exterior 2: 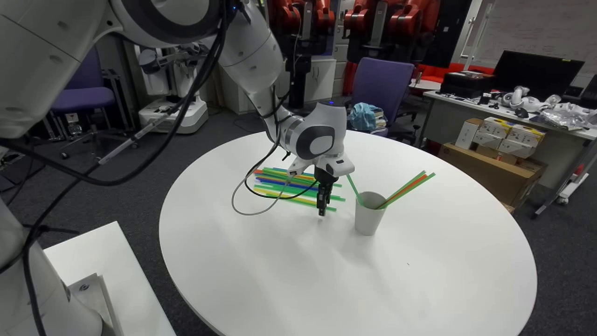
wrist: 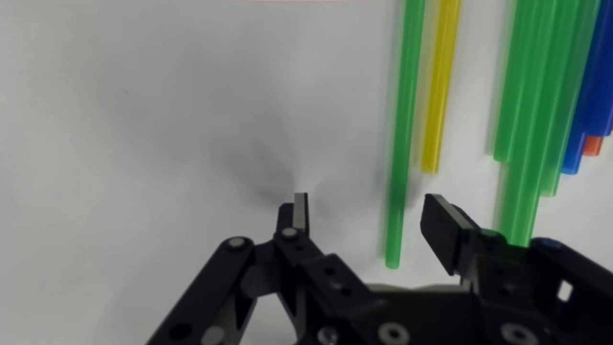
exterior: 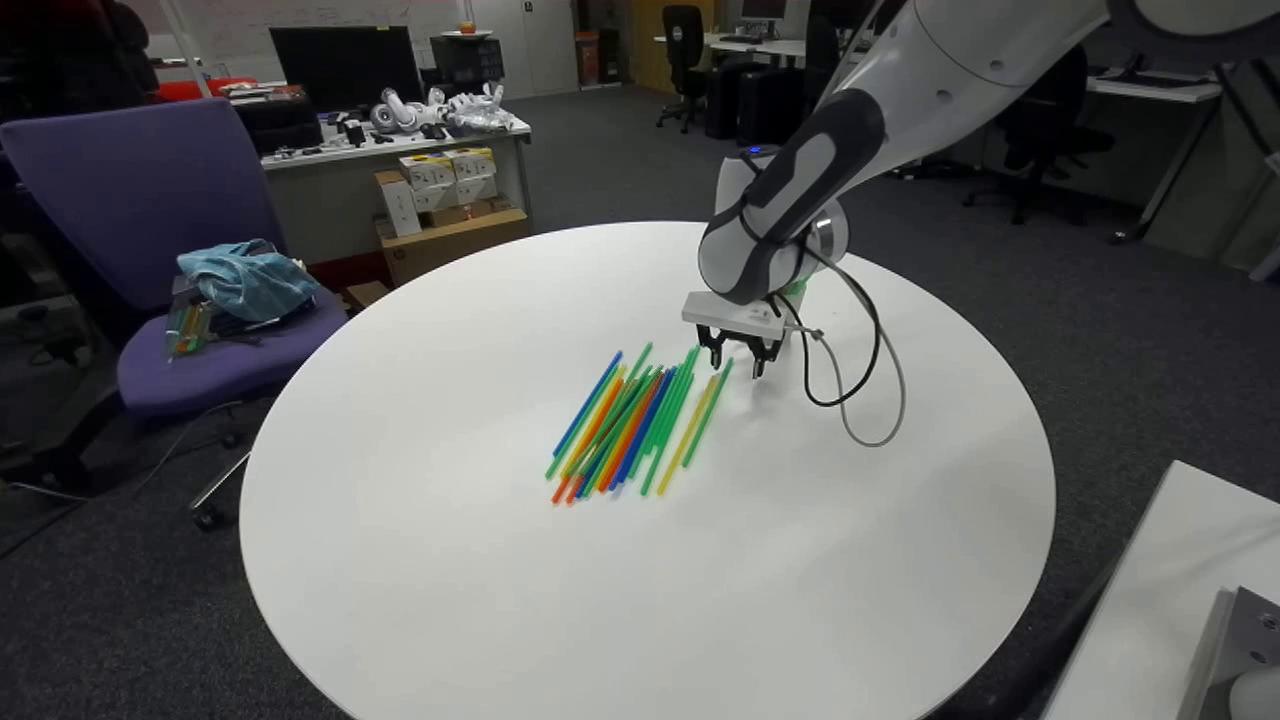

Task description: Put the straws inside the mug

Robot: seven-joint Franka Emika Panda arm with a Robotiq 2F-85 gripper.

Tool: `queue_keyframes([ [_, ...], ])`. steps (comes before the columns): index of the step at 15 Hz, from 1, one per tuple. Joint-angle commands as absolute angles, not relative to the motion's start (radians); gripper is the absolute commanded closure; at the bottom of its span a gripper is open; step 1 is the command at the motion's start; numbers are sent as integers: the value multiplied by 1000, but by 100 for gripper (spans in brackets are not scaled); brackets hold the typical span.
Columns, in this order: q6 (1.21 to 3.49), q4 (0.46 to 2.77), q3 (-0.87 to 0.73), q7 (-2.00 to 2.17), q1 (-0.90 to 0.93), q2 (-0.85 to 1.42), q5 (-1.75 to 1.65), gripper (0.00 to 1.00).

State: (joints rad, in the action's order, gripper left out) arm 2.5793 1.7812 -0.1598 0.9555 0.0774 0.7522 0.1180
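Observation:
Many green, yellow, orange and blue straws lie side by side on the table; they also show in an exterior view. The white mug stands upright with a few green and orange straws leaning in it. In an exterior view the arm mostly hides the mug. My gripper is open and points down over one end of the straw row, beside the mug. In the wrist view a single green straw lies between the open fingers, touching neither. A yellow straw lies just beside it.
The round white table carries the straws and mug. Loose cables hang from the wrist close to the table. A purple chair and a desk with boxes stand beyond the table edge.

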Motion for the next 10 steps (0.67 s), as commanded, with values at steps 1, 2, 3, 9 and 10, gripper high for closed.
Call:
queue_keyframes([
  [1,2564,1783,-166,951,75,745,123,63],
  [2,2564,1783,-166,951,75,746,123,72],
  [3,2563,1783,-166,952,75,746,123,79],
  [9,2563,1783,-165,951,75,744,124,100],
  [10,2563,1783,-165,951,75,744,124,100],
])
